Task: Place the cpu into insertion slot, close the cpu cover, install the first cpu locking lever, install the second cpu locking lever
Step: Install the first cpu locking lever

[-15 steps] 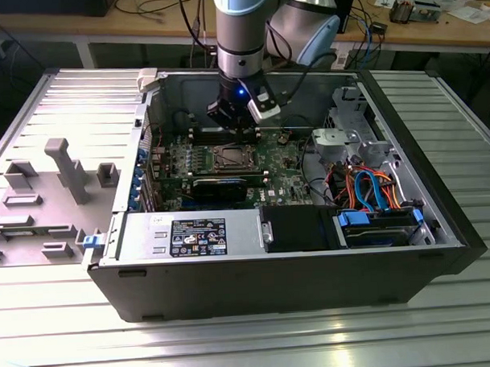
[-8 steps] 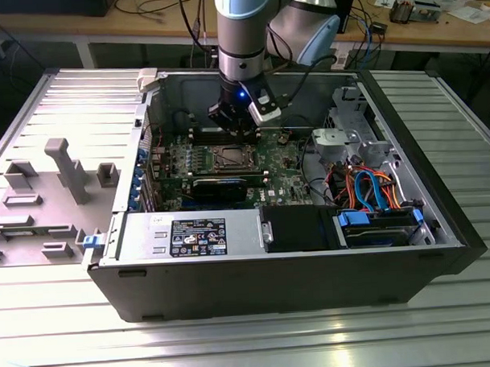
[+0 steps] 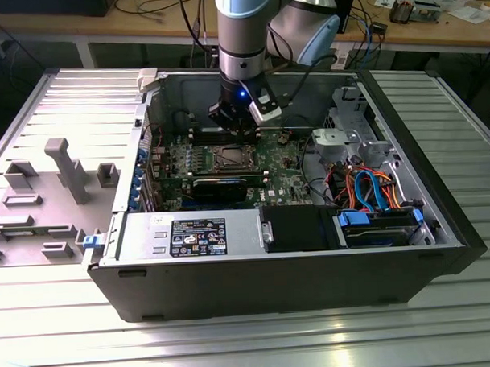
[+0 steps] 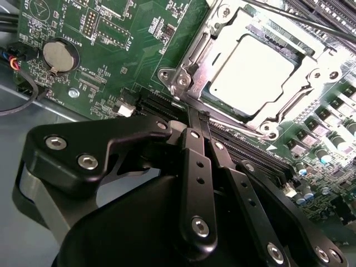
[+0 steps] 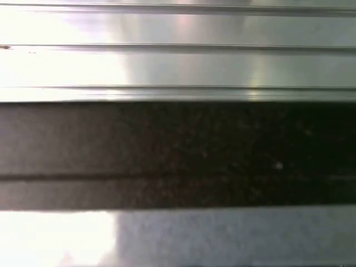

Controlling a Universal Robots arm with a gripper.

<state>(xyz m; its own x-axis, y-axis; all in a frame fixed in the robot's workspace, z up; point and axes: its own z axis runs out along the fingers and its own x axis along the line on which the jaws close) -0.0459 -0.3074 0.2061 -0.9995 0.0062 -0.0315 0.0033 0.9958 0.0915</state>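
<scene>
Computer case (image 3: 408,250): lay open on the ribbed metal table (image 3: 234,345), with the arm reaching down into it from above.
Motherboard (image 4: 105,50): green, flat on the case floor; a round coin battery (image 4: 58,55) sat on it well apart from the socket.
Gripper (image 4: 194,119): black, low over the board just beside the socket; its fingers were pressed together with nothing between them, tips by a corner of the socket frame.
Insertion slot (image 4: 258,69): silvery-rimmed square amid the board, seen in the exterior view under the gripper (image 3: 232,157).
Cpu cover (image 4: 305,92): thin metal frame that appeared to lie down around the chip, though whether it was latched could not be told.
Cpu (image 4: 250,72): pale flat square already seated inside the slot, framed by the cover.
Handling: the chip looked light, stiff and smooth, likely fragile underneath; it would best be held by its edges. The cover and thin wire levers looked springy, best pushed near their free ends.
</scene>
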